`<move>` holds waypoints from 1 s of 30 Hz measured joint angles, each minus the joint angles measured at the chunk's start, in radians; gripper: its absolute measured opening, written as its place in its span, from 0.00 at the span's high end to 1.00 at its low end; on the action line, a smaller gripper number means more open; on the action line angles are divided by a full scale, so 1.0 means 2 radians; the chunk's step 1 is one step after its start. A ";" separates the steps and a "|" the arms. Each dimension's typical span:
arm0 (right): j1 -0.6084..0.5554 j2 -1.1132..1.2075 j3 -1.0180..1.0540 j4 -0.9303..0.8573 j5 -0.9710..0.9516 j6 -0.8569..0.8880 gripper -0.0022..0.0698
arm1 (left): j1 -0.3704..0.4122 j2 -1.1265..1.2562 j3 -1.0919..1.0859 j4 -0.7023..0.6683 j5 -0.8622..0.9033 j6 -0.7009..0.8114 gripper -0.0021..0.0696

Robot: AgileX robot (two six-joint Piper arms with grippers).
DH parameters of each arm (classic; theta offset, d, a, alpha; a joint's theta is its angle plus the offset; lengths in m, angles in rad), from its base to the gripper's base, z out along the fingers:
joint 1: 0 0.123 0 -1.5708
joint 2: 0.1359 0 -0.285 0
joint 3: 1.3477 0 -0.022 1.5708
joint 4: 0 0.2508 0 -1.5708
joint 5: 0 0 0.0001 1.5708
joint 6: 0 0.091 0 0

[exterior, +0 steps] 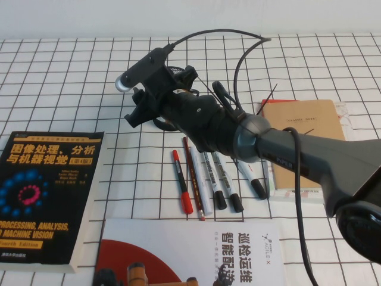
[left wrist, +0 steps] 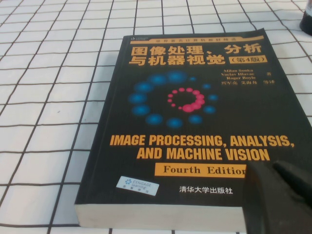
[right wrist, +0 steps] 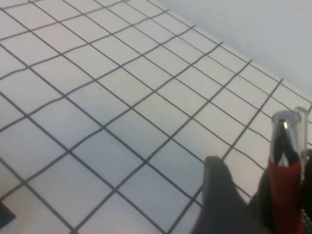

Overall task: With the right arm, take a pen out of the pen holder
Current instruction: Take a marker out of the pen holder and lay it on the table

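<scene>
While reaching across the checked surface (exterior: 71, 65) with the right gripper (exterior: 134, 107) raised near the far middle, clamps nothing visibly: jaws spread wide, a red pen (right wrist: 285, 180) with a clear cap just beside one finger (right wrist: 219, 195), touching or not impossible to tell. Possibly between the jaws. Pen holder (exterior: 162, 126) mostly hidden under the forearm, only a dark curved rim peeking out, so named by guess. Cannot place the red pen as in it or out of it.

Likely to handle as light, stiff and slim, with a smooth plastic barrel apt to slip or swivel between hard pads. Best taken squarely across the red barrel just under the cap, then drawn out along its own length so as not to drag or tip the holder. Worth avoiding the cap itself, liable to pull off.

Nearer the robot, a row of pens and markers (exterior: 205, 179) flat on the surface, side by side, between a black textbook (left wrist: 185, 122) and a brown notebook (exterior: 303, 125). Left gripper (left wrist: 282, 192) parked short of the textbook, well apart from the work; open or closed, cannot tell
</scene>
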 joint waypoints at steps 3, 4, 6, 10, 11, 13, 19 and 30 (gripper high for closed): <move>0.000 0.000 -0.008 0.000 0.006 0.000 0.54 | 0.000 0.000 0.000 0.000 0.000 0.000 0.98; 0.000 0.000 -0.009 0.000 0.006 0.000 0.54 | 0.000 0.000 0.000 0.000 0.000 0.000 0.98; 0.000 0.000 -0.010 0.001 0.003 0.000 0.54 | 0.000 0.000 0.000 0.000 0.000 0.000 0.98; 0.000 0.000 -0.010 0.001 0.001 0.000 0.54 | 0.000 0.000 0.000 0.000 0.000 0.000 0.98; 0.000 0.000 -0.010 0.001 0.001 0.000 0.54 | 0.000 0.000 0.000 0.000 0.000 0.000 0.98; 0.000 0.000 -0.010 0.001 0.001 0.000 0.54 | 0.000 0.000 0.000 0.000 0.000 0.000 0.98; 0.000 0.005 -0.019 0.001 0.001 0.000 0.59 | 0.000 0.000 0.000 0.000 0.000 0.000 0.98; 0.000 0.012 -0.026 0.003 -0.005 -0.001 0.65 | 0.000 0.000 0.000 0.000 0.000 0.000 0.98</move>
